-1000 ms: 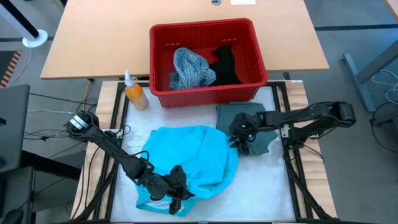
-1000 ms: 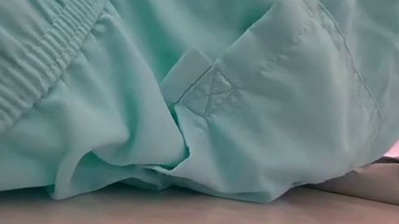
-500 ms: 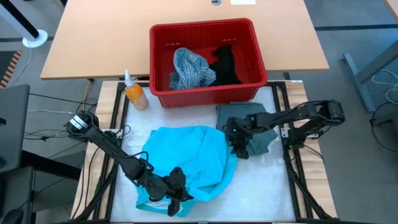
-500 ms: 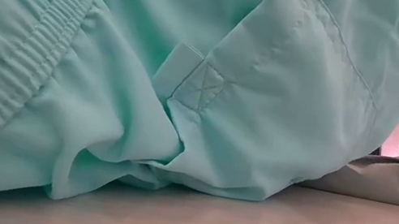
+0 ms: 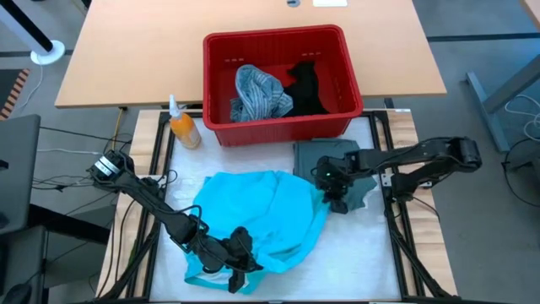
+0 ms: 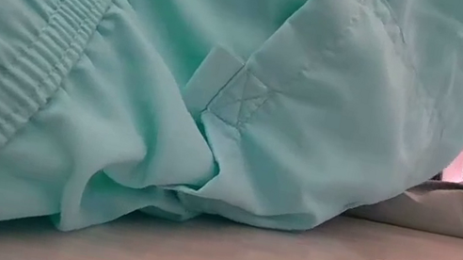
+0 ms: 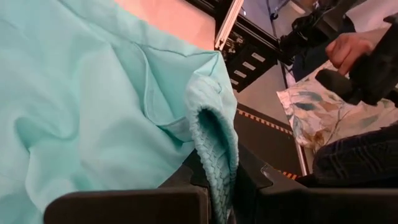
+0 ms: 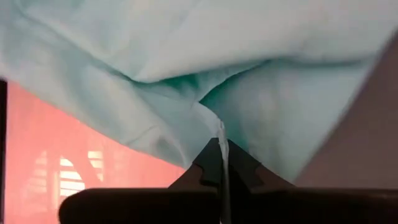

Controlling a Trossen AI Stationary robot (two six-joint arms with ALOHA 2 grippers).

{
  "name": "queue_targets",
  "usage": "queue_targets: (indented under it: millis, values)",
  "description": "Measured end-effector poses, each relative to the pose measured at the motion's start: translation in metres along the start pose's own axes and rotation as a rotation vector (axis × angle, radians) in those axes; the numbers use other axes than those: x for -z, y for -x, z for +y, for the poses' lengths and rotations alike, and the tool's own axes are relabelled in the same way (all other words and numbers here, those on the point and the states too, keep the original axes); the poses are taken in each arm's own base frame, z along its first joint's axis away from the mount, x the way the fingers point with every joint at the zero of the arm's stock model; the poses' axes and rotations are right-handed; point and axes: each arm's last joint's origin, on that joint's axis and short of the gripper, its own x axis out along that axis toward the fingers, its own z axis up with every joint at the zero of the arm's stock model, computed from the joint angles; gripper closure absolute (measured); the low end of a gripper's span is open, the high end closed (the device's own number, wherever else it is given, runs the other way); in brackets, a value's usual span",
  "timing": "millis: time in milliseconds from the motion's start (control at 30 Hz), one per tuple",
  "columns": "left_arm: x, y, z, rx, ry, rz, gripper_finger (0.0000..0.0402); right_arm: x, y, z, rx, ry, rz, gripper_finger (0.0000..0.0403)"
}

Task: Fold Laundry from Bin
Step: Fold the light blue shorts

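White tabletop point(image 5: 363, 245) is carrying a bright turquoise garment point(image 5: 257, 215), which is lying spread across its middle toward the near edge. The left gripper point(image 5: 238, 268) is sitting at that garment's near hem, its fingers point(image 7: 252, 180) pinching a ribbed fold of the cloth between them. The right gripper point(image 5: 336, 196) is reaching in at the garment's right edge, and its fingers point(image 8: 208, 163) are clamping a thin ridge of turquoise fabric, with the cloth draping over and past them. Just beside that gripper, toward the tabletop's far right, a grey-green garment point(image 5: 325, 156) is lying flat, partly covered by the arm. Beyond it, the red bin point(image 5: 274, 42) is standing at the far edge, holding a blue-grey striped shirt point(image 5: 255, 91) on its left and a black garment point(image 5: 305, 86) on its right. An orange spray bottle point(image 5: 182, 125) is standing by the bin's left near corner. From table height, turquoise cloth is filling nearly the whole view, so little behind it is showing. Off the tabletop, what seems to be a person's hand point(image 7: 349, 48) is showing in the room.
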Motion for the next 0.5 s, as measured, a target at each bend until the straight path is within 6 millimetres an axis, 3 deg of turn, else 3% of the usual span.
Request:
queue_targets:
  millis: [267,500]
  values:
    - [0.005,0.003,-0.006,-0.017,0.021,-0.039,0.039,0.025,0.035,-0.001,0.091,-0.07,0.039,0.0385]
    - [0.004,0.004,-0.011,-0.008,0.034,-0.103,0.039,0.034,0.062,0.002,0.065,-0.137,-0.077,0.0383]
